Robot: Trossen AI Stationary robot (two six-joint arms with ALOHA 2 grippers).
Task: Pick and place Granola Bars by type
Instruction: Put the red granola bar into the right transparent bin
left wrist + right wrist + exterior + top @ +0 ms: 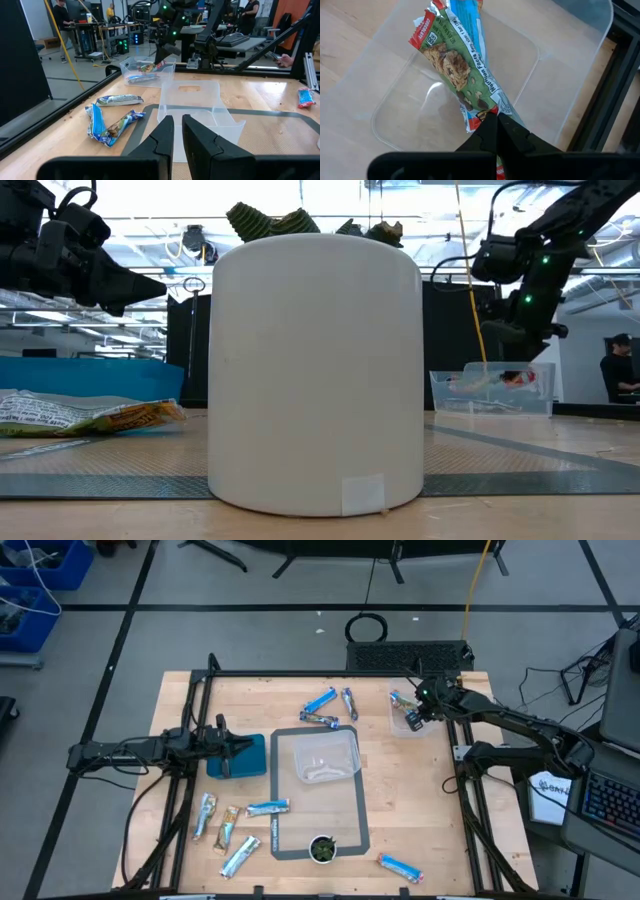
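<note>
Fingers [496, 131] pinching crinkly foil bar [462, 65]

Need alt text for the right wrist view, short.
The right gripper, fingers shut, pinches the end of a granola bar in a blue, green and red wrapper over a clear plastic bin. The bin sits on the light wooden table, and the bar lies angled across its see-through bottom.

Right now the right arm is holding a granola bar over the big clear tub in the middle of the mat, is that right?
Not quite. The right gripper holds the granola bar over the small clear container at the table's far right, not the big clear tub. The high view shows it.
</note>
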